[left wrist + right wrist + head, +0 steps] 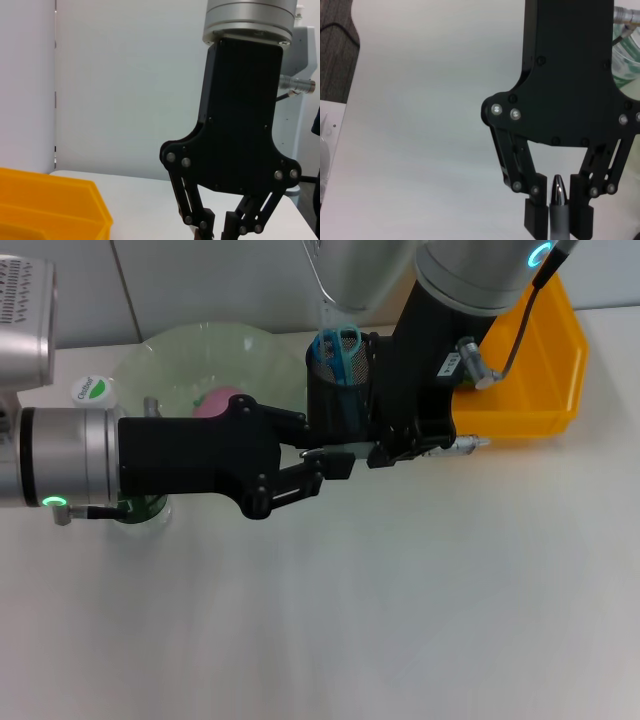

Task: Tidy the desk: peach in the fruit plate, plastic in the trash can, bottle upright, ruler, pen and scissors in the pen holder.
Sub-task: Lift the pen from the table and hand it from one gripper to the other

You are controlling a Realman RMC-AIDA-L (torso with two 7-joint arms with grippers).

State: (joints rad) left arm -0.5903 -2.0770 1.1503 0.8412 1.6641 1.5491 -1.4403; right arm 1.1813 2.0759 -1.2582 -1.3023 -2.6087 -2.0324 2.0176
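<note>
My right gripper comes down from the back and is shut on a pen (472, 443), held lengthwise. The right wrist view shows this gripper (559, 225) and the pen's silver tip (558, 192) between its fingers. My left gripper reaches in from the left to the pen. In the left wrist view the left gripper has its fingers close together, tips cut off. The black mesh pen holder (335, 390) holds blue scissors (340, 345) and a clear ruler (325, 285). A pink peach (215, 400) lies in the green plate (175, 355).
A bottle with a white cap (92, 390) stands at the left, mostly hidden behind my left arm. A yellow bin (545, 370) sits at the back right and also shows in the left wrist view (50, 205). Bare white desk spreads toward the front.
</note>
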